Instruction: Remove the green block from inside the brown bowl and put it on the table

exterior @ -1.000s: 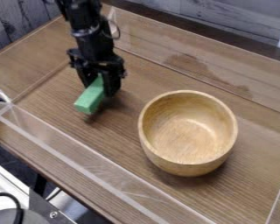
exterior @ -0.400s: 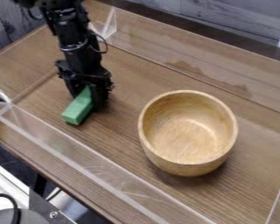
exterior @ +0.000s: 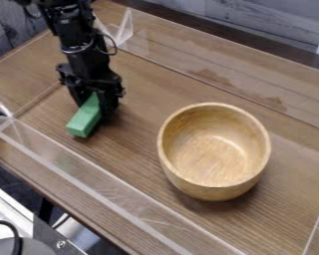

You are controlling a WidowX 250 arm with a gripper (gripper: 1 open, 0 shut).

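We saw the green block (exterior: 84, 121) outside the brown bowl (exterior: 215, 150), lying toward the left side of the tabletop (exterior: 189, 75), not far from the low clear wall (exterior: 69, 164) that ran along the near-left edge. The block sat aslant, its long side running from the pincer down toward that wall, and its lower end appeared to rest on the wood.

The black pincer (exterior: 92, 99) pointed straight down over the block's upper end. We found its two fingers (exterior: 79, 97) standing on either side of that end, partly open, about as wide as the block itself. From this single view we could not tell whether the fingers pressed on the block or merely flanked it, so we could not say for certain that it was gripped. The dark arm (exterior: 72, 30) rose from the pincer toward the upper-left corner of the view.

The bowl stood well apart from the block, toward the right and nearer the front edge of the tabletop. We looked straight into it and saw only its pale wooden inside and thick rim. Block and bowl did not touch, and a broad strip of bare wood lay between them.
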